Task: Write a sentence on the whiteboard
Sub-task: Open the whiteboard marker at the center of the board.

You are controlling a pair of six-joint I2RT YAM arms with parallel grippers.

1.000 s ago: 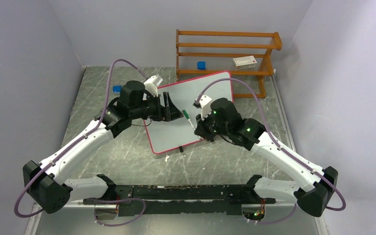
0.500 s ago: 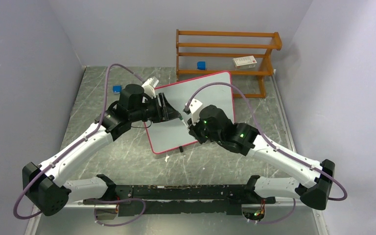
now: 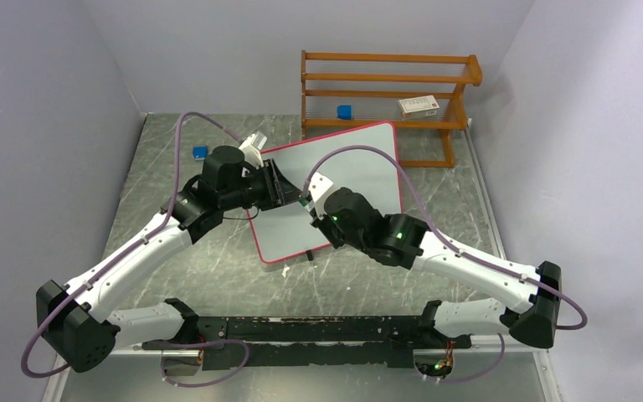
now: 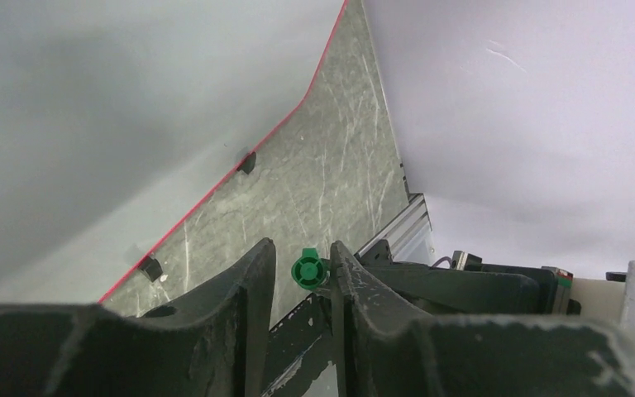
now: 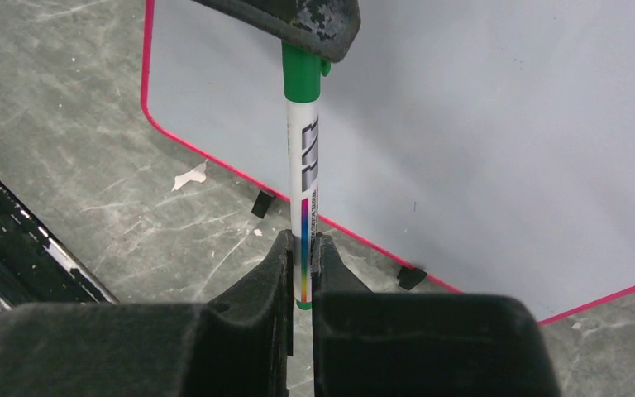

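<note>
The whiteboard [image 3: 360,163], white with a pink-red frame and small black feet, lies tilted on the marble table. My right gripper [image 5: 300,240] is shut on the lower barrel of a white marker [image 5: 303,182] with a rainbow stripe and a green cap [image 5: 301,70], held above the board's middle, a little to the left. My left gripper [image 4: 302,248] reaches in from the left with its jaws narrow around that green cap [image 4: 307,270]. The cap rests against one finger, and a small gap shows to the other. In the top view the two grippers meet at the marker [image 3: 304,201].
A wooden rack [image 3: 385,88] stands at the back right, holding a blue cube [image 3: 344,110] and a white box [image 3: 419,105]. Another blue block [image 3: 199,152] lies on the table at the back left. A white scrap [image 5: 188,175] lies by the board's near corner.
My right arm has carried the marker leftward to the left gripper. The left jaws have narrowed around the green cap.
</note>
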